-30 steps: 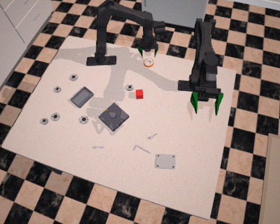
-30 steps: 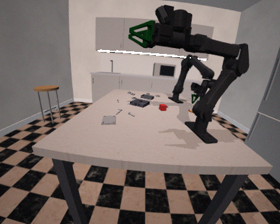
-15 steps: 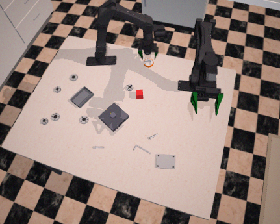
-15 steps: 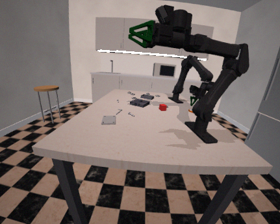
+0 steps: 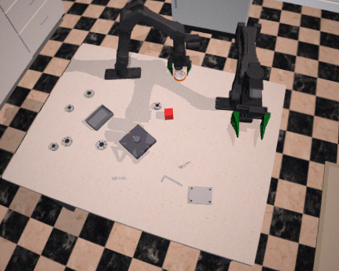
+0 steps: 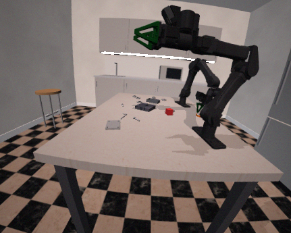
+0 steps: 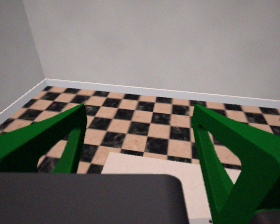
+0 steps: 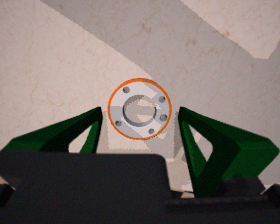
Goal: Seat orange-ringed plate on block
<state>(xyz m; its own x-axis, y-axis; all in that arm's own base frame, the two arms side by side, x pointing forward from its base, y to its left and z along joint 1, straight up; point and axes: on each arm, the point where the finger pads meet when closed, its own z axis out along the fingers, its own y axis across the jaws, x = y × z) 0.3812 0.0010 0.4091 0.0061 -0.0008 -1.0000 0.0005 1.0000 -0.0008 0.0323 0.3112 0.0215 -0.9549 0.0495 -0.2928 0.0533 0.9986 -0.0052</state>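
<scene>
The plate [image 5: 179,80] [image 6: 198,115] [image 8: 139,133], grey with an orange rim, a big centre hole and five small holes around it, lies on the desk [image 5: 224,233] [image 6: 91,146] [image 7: 145,165] [image 8: 60,60], off the block [image 5: 143,146] [image 6: 145,109]. Seen from the top, it is well apart from the block, above it and to the right. Three of its small holes, on the right in the wrist view, sit closer together than the rest.

The right tool [image 5: 180,73] [image 6: 199,107] [image 8: 140,112] points down over the plate, fingers standing wide, one to each side of it in its wrist view, gripping nothing.

The block is dark and square, turned like a diamond in the top view, its round post [image 5: 136,139] bare. A red cube [image 5: 168,114] [image 6: 169,111] is near the block, above and to the right. A grey tray [image 5: 92,126] [image 6: 153,100] is above and to the left. Six small discs [image 5: 97,144], one pointed out, lie left of and above the block. Below and to the right are a bent key [image 5: 173,181] and a pale panel [image 5: 200,195] [image 6: 113,125].

The left tool [image 5: 250,137] [image 6: 134,34] [image 7: 139,112] hangs high to the block's right in the top view, also wide open and empty
</scene>
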